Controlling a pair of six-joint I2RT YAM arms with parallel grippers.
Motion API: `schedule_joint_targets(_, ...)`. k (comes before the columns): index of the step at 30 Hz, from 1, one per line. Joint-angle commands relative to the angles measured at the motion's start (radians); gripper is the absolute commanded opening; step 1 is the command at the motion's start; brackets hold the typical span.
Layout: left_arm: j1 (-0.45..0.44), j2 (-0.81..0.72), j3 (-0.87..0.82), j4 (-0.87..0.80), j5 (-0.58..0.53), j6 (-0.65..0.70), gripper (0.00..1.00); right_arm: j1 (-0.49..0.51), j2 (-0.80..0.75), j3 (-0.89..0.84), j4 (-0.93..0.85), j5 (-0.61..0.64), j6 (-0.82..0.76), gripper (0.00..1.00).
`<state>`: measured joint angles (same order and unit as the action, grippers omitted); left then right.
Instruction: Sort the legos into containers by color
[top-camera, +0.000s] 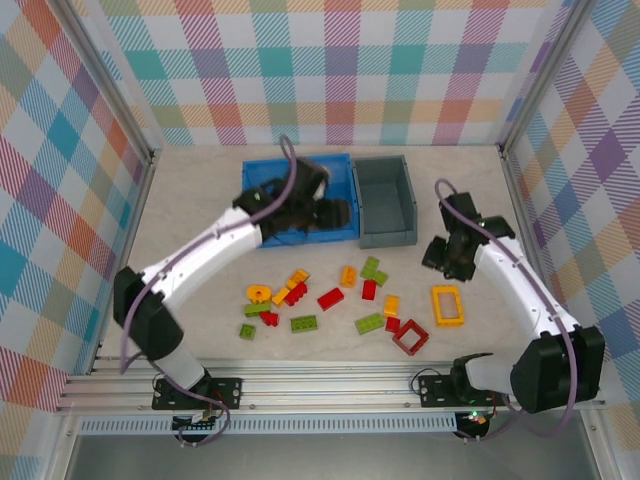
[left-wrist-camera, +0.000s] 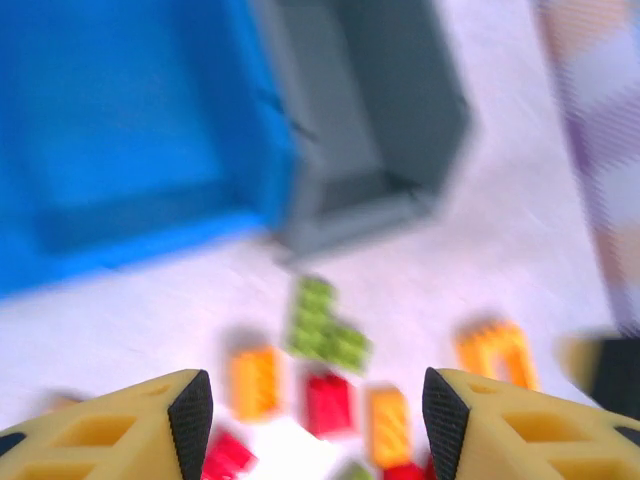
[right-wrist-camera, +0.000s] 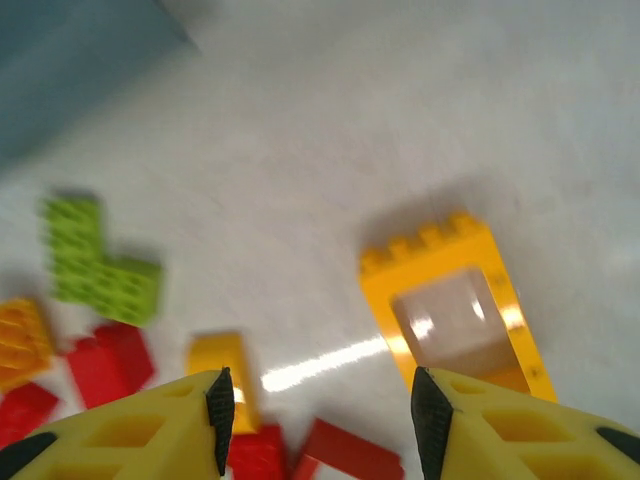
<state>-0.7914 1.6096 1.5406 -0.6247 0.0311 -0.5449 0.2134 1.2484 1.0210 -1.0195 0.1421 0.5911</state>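
Red, green and yellow/orange legos lie scattered on the table in front of the bins, among them a green L-shaped piece (top-camera: 374, 270), a yellow hollow frame (top-camera: 447, 305) and a red hollow frame (top-camera: 410, 337). The blue bin (top-camera: 262, 176) and the grey bin (top-camera: 385, 200) stand side by side at the back. My left gripper (top-camera: 335, 213) hovers over the blue bin's front right edge, open and empty (left-wrist-camera: 318, 415). My right gripper (top-camera: 440, 255) hangs open and empty (right-wrist-camera: 318, 410) above the table, just behind the yellow frame (right-wrist-camera: 425, 250) and a yellow brick (right-wrist-camera: 222, 355).
In the left wrist view, blurred, are the blue bin (left-wrist-camera: 120, 150), the grey bin (left-wrist-camera: 370, 130), the green L-piece (left-wrist-camera: 325, 325) and orange and red bricks below it. Checked walls close in the table on three sides. A metal rail runs along the near edge.
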Motion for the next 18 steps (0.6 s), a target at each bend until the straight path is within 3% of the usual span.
schedule_joint_targets(1, -0.152, -0.080, -0.198, 0.240, -0.037, -0.156, 0.60, 0.019, -0.017, -0.088, 0.023, -0.011, 0.078, 0.51)
schedule_joint_targets(5, -0.344, -0.125, -0.322, 0.355, -0.142, -0.219, 0.61, 0.021, 0.005, -0.165, 0.077, 0.006, 0.075, 0.51)
schedule_joint_targets(8, -0.437, -0.128, -0.375, 0.408, -0.180, -0.251, 0.61, 0.022, 0.053, -0.196, 0.103, 0.014, 0.068, 0.51)
schedule_joint_targets(18, -0.503, -0.089, -0.398, 0.434, -0.208, -0.293, 0.59, 0.022, 0.165, -0.215, 0.174, 0.054, 0.016, 0.41)
